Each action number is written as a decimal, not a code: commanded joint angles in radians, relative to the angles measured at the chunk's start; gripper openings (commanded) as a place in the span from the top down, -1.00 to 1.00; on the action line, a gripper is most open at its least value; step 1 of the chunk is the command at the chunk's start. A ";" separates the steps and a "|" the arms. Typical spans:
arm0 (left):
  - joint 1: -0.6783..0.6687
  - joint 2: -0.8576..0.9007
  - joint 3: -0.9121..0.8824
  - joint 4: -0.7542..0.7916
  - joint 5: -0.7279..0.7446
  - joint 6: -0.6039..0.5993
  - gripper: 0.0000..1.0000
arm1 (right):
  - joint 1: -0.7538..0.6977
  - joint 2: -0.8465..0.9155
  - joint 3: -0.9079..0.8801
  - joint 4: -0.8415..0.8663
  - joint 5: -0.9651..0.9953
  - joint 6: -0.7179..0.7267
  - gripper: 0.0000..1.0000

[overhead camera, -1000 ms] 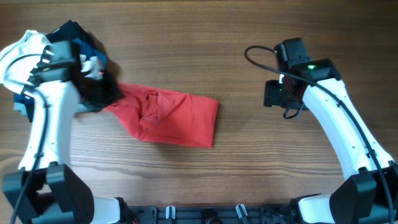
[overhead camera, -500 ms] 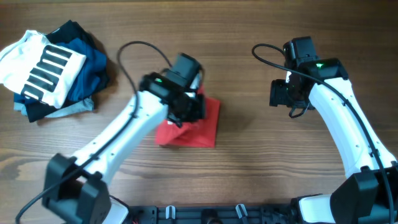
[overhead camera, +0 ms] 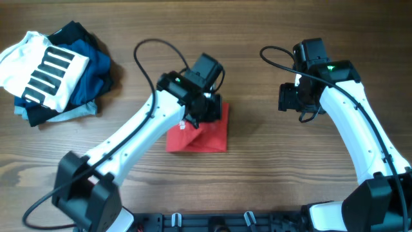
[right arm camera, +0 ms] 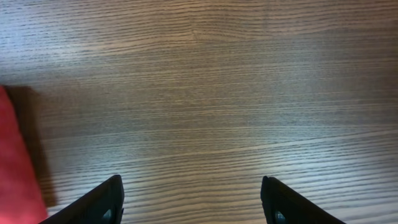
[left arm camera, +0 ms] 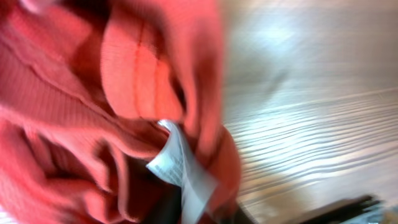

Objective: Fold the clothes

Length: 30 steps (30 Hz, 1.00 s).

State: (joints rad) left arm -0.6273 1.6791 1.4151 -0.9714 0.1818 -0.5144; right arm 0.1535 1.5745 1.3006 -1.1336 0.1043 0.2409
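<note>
Shirt [overhead camera: 207, 136] lies near table centre, bunched into a small, roughly square red bundle. Its right and near edges run fairly straight. The far-left corner is under the left gripper [overhead camera: 203, 113]. A white marking shows on the cloth near the left edge.

In the left wrist view, red cloth [left arm camera: 93, 93] fills the left side in rumpled folds with a stitched seam, and a label [left arm camera: 184, 173] hangs in front. The view is blurred. Cannot tell whether the left jaws pinch the cloth or just sit against it. Bare wood [left arm camera: 311, 93] shows on the right.

The left arm [overhead camera: 138, 138] reaches diagonally from the near-left base to the shirt, crossing the wood to the shirt's left.

The right gripper [overhead camera: 291, 98] hovers right of the shirt, well apart from it, with bare table [overhead camera: 257, 129] between them. In the right wrist view its fingers [right arm camera: 102, 200] stand wide with nothing between them and wood grain below. The shirt's red edge [right arm camera: 15, 155] shows at the far left of that view.

Bare wood also runs along the near side of the shirt and across the far strip behind it.

A pile sits at the far-left corner, well apart from the shirt. It has a white striped garment [overhead camera: 42, 69] on top of blue ones [overhead camera: 95, 67].
</note>
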 commanded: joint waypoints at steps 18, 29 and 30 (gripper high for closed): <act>0.183 -0.130 0.090 -0.099 -0.328 0.000 0.05 | 0.018 -0.021 0.016 0.091 -0.559 -0.269 -0.47; 0.457 0.151 0.090 -0.086 -0.068 0.066 0.01 | 0.279 0.008 0.016 0.313 -0.584 -0.314 -0.65; 0.462 0.179 0.090 -0.085 -0.061 0.066 0.01 | 0.294 0.021 0.016 0.324 -0.583 -0.319 -0.65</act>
State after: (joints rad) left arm -0.1844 1.7706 1.5028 -1.0603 0.0544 -0.4793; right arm 0.3901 1.5745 1.3006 -0.8421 -0.4351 -0.0288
